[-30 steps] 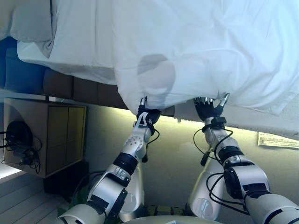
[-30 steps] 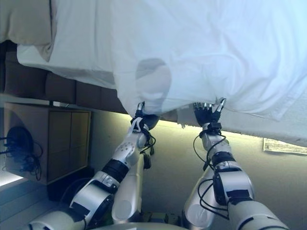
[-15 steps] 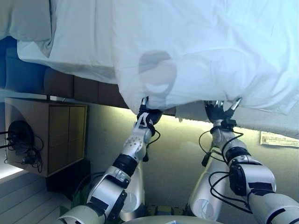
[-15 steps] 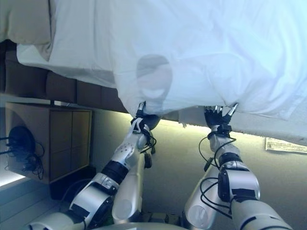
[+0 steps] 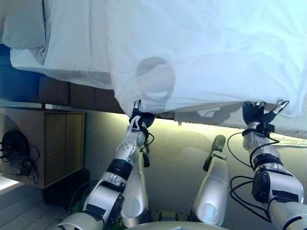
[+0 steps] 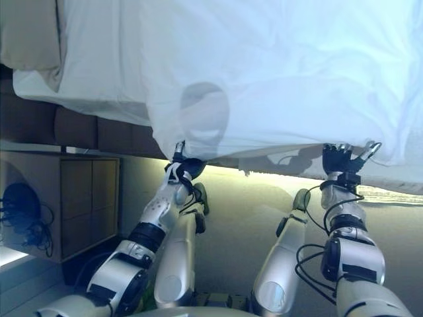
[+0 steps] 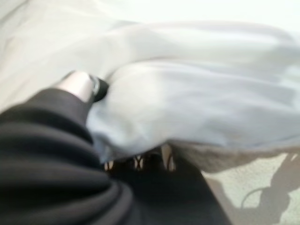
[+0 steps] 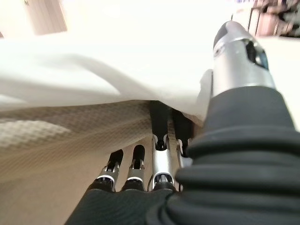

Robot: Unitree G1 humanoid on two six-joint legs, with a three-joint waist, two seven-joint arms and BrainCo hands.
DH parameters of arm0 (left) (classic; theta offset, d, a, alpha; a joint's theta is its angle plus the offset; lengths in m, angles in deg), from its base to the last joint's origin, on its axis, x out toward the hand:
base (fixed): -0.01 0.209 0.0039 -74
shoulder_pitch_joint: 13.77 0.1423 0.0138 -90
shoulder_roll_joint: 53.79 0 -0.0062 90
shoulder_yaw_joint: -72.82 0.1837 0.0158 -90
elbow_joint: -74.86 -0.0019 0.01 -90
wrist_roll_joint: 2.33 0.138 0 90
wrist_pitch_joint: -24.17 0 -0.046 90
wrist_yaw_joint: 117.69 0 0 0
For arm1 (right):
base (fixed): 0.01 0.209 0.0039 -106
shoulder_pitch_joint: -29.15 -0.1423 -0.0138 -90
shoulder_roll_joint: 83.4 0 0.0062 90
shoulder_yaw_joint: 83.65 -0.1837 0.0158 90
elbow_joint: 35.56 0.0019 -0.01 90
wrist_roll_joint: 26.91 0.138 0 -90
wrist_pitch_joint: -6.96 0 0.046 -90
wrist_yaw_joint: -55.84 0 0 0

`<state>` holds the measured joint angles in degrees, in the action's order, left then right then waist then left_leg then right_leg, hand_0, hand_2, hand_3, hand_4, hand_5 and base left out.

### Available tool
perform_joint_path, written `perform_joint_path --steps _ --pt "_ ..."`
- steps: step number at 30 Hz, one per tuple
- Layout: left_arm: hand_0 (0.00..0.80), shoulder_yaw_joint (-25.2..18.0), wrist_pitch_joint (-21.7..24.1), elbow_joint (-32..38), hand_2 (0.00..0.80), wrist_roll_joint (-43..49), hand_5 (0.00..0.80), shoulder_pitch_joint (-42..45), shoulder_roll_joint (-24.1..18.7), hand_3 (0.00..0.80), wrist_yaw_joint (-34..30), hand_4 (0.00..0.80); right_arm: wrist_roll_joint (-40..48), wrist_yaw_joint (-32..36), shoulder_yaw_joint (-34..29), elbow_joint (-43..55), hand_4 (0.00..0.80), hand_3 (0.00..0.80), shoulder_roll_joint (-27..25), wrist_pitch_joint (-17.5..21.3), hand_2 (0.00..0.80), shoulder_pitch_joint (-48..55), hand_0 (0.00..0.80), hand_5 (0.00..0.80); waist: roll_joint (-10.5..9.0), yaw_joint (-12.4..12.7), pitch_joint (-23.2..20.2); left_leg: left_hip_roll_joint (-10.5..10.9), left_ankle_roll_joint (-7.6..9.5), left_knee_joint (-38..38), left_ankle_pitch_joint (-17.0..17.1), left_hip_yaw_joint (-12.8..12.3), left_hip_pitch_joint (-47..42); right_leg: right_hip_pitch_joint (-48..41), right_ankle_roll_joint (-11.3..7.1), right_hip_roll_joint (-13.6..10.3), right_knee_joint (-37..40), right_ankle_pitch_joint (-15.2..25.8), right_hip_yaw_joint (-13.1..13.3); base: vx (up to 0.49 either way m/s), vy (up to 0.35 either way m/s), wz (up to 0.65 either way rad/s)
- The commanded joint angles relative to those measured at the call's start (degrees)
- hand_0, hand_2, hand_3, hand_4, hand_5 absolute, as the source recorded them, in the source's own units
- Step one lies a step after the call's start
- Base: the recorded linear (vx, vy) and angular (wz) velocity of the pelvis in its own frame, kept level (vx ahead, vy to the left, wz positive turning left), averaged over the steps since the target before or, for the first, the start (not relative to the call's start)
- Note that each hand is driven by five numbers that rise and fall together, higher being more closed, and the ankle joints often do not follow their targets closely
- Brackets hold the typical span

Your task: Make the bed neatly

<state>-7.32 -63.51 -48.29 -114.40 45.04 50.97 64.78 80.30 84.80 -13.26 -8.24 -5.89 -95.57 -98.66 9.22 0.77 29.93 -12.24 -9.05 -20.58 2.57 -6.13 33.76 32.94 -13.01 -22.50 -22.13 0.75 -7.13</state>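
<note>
A white duvet (image 5: 201, 52) lies rumpled over the bed, its near edge hanging toward me. My left hand (image 5: 138, 116) is shut on that edge; in the left wrist view the thumb (image 7: 82, 84) presses bunched cloth (image 7: 164, 112) against the curled fingers. My right hand (image 5: 257, 115) is further right along the same edge. Its straight fingers (image 8: 159, 145) reach under the duvet (image 8: 93, 79), and its thumb (image 8: 239, 51) stands spread above the cloth.
A pillow (image 5: 21, 24) lies at the bed's far left. A dark padded headboard (image 5: 53, 91) runs below it, with a wooden nightstand (image 5: 57, 143) holding cables beside it. A beige textured layer (image 8: 56, 136) shows under the duvet at the right hand.
My right hand has slid to the right along the duvet's edge, pulling it wider. My left hand has kept its hold. The view has shifted slightly.
</note>
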Motion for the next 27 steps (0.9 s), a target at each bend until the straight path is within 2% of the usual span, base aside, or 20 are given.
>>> perform_joint_path --steps 1,6,9,11,14,16,18,19,20,23,27 --pt "0.800 -9.19 1.68 -1.68 0.800 0.18 0.800 -2.78 -9.01 0.800 -2.33 0.800 5.79 -0.98 -5.43 3.58 0.800 0.800 -3.20 5.77 0.800 -0.51 0.800 0.800 -3.28 -0.12 -0.14 -0.78 -2.21 1.45 6.88 3.06 3.64 -2.81 -1.32 -2.74 1.44 3.97 -0.43 -0.039 -0.102 -0.04" --pt "0.800 -9.37 1.58 -2.48 0.800 0.78 0.800 -4.29 -9.92 0.800 -2.27 0.800 5.79 -2.13 -4.47 5.11 0.800 0.800 -1.97 7.07 0.800 -1.21 0.800 0.800 -4.05 0.33 -0.14 -1.07 -2.20 1.08 6.93 3.69 4.42 -3.42 -1.21 -2.47 2.31 4.33 -1.20 -0.024 -0.069 0.04" --pt "0.800 -9.23 2.18 -2.43 0.800 0.79 0.800 -4.74 -9.79 0.800 -1.91 0.800 5.79 -6.68 -3.19 5.55 0.800 0.800 -1.42 7.85 0.800 -0.75 0.800 0.800 -4.19 0.33 -0.14 -1.00 -2.17 0.83 6.91 3.95 4.62 -4.11 -1.10 -2.24 2.94 4.38 -1.46 -0.022 -0.028 0.05" --pt "0.800 -8.86 2.68 -2.28 0.800 1.92 0.800 -4.83 -9.66 0.800 -1.61 0.800 5.79 -7.43 -1.93 5.22 0.800 0.800 -0.89 7.63 0.800 0.12 0.800 0.800 -4.41 0.50 -0.14 -0.79 -2.13 0.62 6.29 4.25 4.21 -4.98 -1.07 -2.10 3.16 4.07 -1.48 -0.010 -0.063 0.02" --pt "0.800 -8.24 4.49 -1.22 0.800 9.78 0.800 -4.55 -10.10 0.800 0.34 0.800 5.79 -6.64 1.36 6.49 0.800 0.800 1.34 7.16 0.800 3.09 0.800 0.800 -5.59 0.88 -0.19 -0.85 -2.22 -0.72 5.36 5.27 3.35 -7.68 -0.77 -1.86 4.17 4.35 -2.13 -0.008 -0.089 0.10" --pt "0.800 -7.86 6.43 -0.91 0.800 19.53 0.800 -3.93 -10.84 0.800 2.82 0.800 5.79 -6.86 4.03 8.74 0.800 0.800 2.63 7.55 0.800 4.52 0.800 0.800 -6.16 1.02 -0.84 -1.00 -2.30 -1.66 4.55 5.73 2.55 -9.41 -0.62 -1.82 5.17 4.67 -2.42 0.004 -0.027 0.06" --pt "0.800 -7.60 7.11 -1.27 0.800 27.88 0.800 -3.21 -11.70 0.800 4.78 0.800 2.19 -7.45 6.15 11.59 0.800 0.800 4.34 9.29 0.800 5.48 0.800 0.800 -6.41 1.00 -1.54 -0.99 -2.08 -2.12 4.27 5.92 1.78 -10.47 -0.41 -1.97 6.11 5.45 -2.33 0.015 0.012 0.00" --pt "0.800 -7.40 6.40 -1.75 0.800 31.94 0.800 -2.68 -12.11 0.800 5.98 0.800 -0.52 -8.04 7.45 13.41 0.800 0.800 5.38 9.94 0.800 6.17 0.800 0.800 -6.56 1.03 -2.09 -1.01 -2.13 -2.97 3.09 6.02 1.14 -11.25 -0.43 -2.13 6.21 5.12 -2.15 0.062 0.069 -0.04" --pt "0.800 -7.38 5.13 -3.13 0.800 33.06 0.800 -2.00 -12.51 0.800 6.42 0.800 -4.20 -9.67 9.19 15.62 0.800 0.800 6.54 11.03 0.800 6.99 0.800 0.800 -6.58 0.94 -2.76 -0.99 -2.01 -3.78 2.37 5.93 0.41 -12.18 -0.37 -2.45 6.47 5.21 -1.79 0.105 0.105 -0.06" --pt "0.800 -7.86 3.50 -7.94 0.800 35.35 0.800 -1.09 -13.57 0.800 4.36 0.800 -11.30 -11.50 12.07 16.53 0.800 0.800 6.80 9.22 0.800 8.36 0.800 0.800 -6.63 0.51 -4.52 -0.59 -1.57 -4.80 0.86 5.15 -1.77 -14.98 -0.41 -3.58 8.07 5.60 -1.42 0.093 0.162 -0.07" --pt "0.800 -8.51 3.14 -13.41 0.800 35.68 0.800 -0.38 -13.88 0.800 1.14 0.800 -10.99 -9.80 13.54 14.19 0.800 0.800 6.76 8.68 0.800 8.89 0.800 0.800 -6.50 0.23 -6.35 0.68 -1.03 -6.13 -1.67 4.12 -4.51 -18.59 -0.46 -5.43 10.46 6.96 -0.75 0.098 0.195 -0.03"
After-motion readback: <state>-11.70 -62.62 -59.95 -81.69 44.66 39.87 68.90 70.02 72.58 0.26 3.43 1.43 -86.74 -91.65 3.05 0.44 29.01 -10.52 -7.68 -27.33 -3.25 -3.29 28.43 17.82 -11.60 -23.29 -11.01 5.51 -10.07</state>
